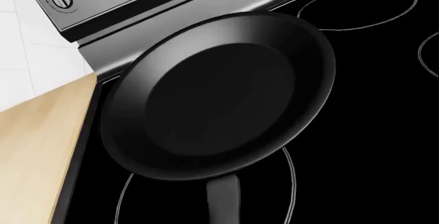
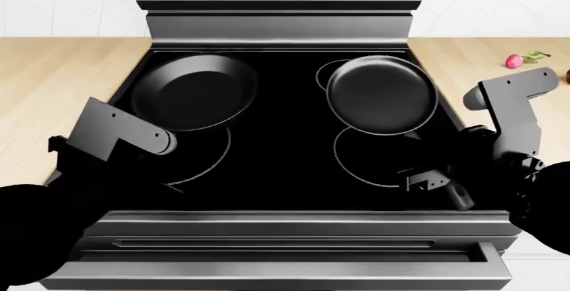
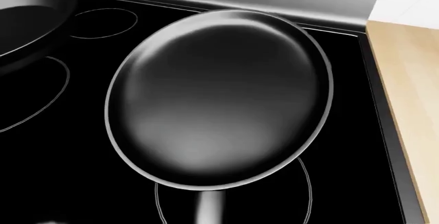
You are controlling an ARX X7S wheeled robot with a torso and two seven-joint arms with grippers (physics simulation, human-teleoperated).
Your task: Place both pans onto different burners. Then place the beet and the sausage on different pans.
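pans first: the larger pan (image 2: 191,92) is held at ten o'clock above the cooktop (image 2: 280,137), overhanging the top of the large burner (image 2: 200,161) ring. the smaller pan (image 2: 381,95) is held up at two o'clock, covering the upper edge of the medium burner (image 2: 378,161). the beet (image 2: 514,61) rests on the wooden desk (image 2: 485,54) at three o'clock. whether either pincer is wide or narrow cannot be told; each handle runs toward its wrist camera.
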